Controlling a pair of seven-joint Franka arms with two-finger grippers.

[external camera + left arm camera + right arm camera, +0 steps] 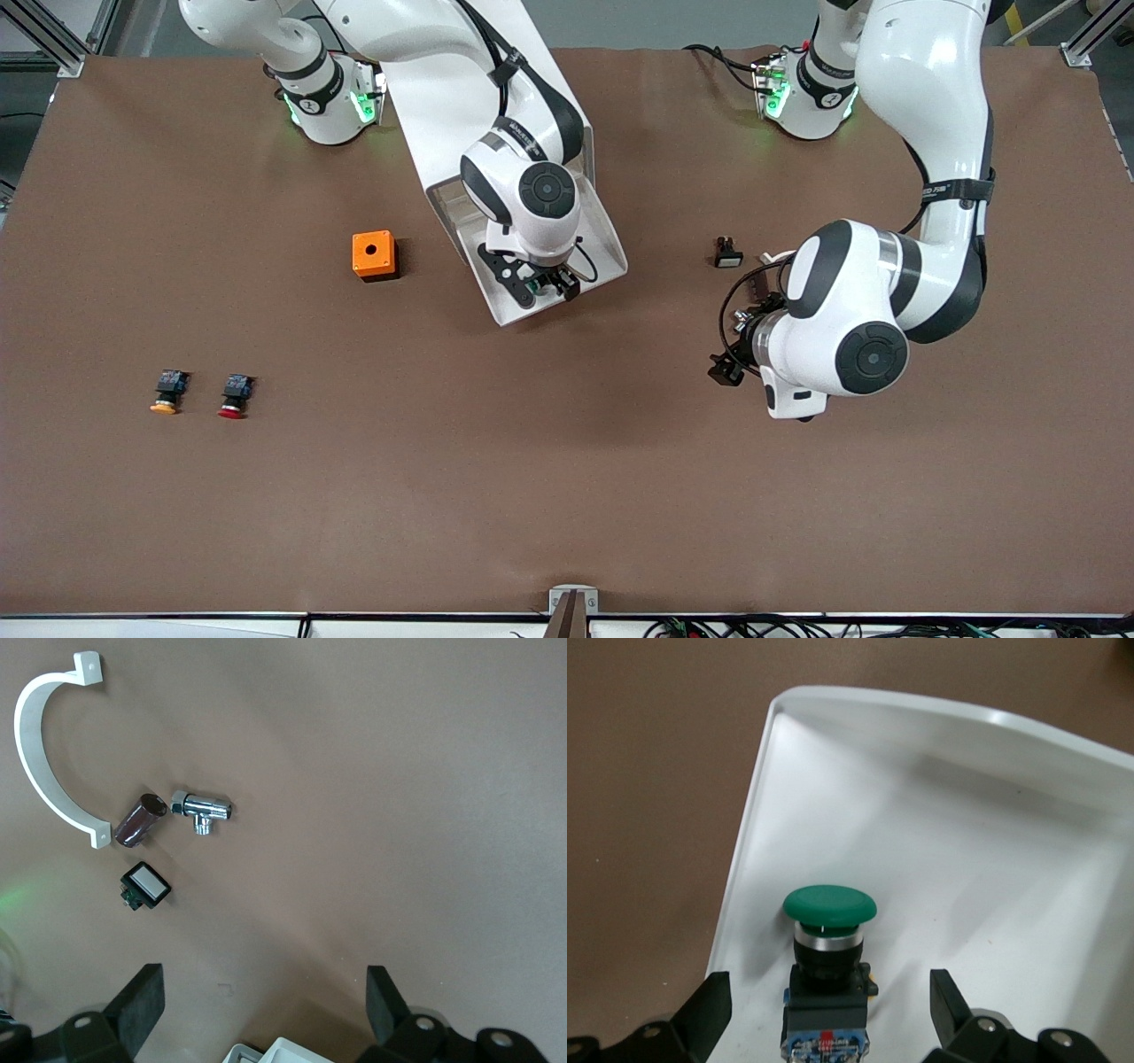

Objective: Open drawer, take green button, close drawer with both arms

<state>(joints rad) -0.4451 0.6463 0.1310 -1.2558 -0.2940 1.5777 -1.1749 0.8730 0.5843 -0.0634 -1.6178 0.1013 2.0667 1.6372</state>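
Note:
The drawer [609,251] is pulled out of the white cabinet toward the front camera, and my right arm hides most of both. My right gripper [535,285] hangs low in the drawer tray, fingers open. In the right wrist view the green-capped button [829,967] lies on the white tray floor [992,859], its black-and-blue body between the two open fingers [709,1008] of the gripper [828,1010], untouched. In the front view the gripper hides the button. My left gripper [728,363] hovers open and empty over the table toward the left arm's end; it also shows in the left wrist view [263,1010].
An orange box [374,255] stands beside the drawer. A yellow-capped button [166,392] and a red-capped button [235,395] lie toward the right arm's end. Near my left gripper lie a black square switch [146,886], brown cylinder [140,820], chrome valve [202,808] and white curved clamp [40,762].

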